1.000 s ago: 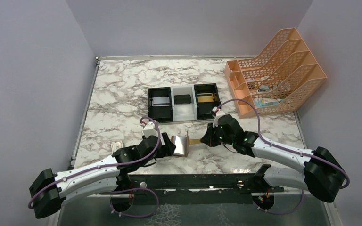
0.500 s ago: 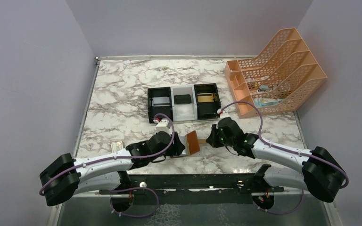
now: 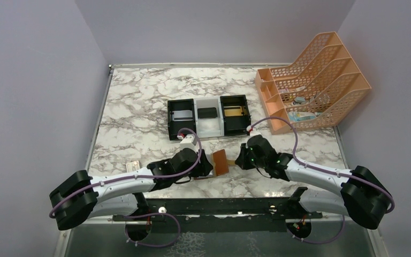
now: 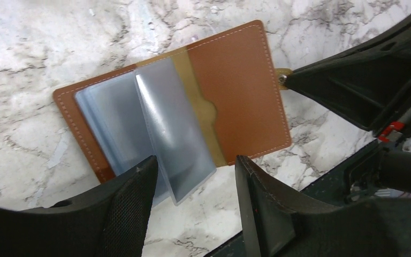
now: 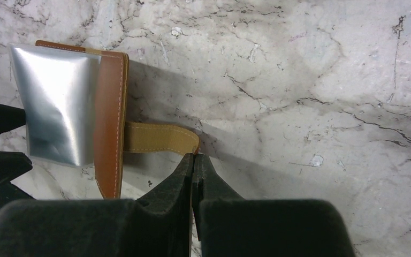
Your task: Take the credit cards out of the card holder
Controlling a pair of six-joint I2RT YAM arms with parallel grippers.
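Observation:
The card holder lies open on the marble between my two grippers, brown leather with blue-grey plastic sleeves fanned up from its spine. A tan strip shows at its inner pocket. My left gripper is open, its fingers either side of the sleeves' lower edge and not touching them. My right gripper is shut on the tip of the holder's tan snap tab. From the right wrist view, the sleeves look silvery over the brown cover.
A black-white-black tray behind the holder has a grey card, a dark card and a gold card, one per compartment. An orange file rack stands at the back right. A small pale object lies near the left edge.
The left arm has reached further right and its jaws have narrowed somewhat. The holder has gone from showing silvery sleeves to showing its brown leather. The right gripper still holds the tab.

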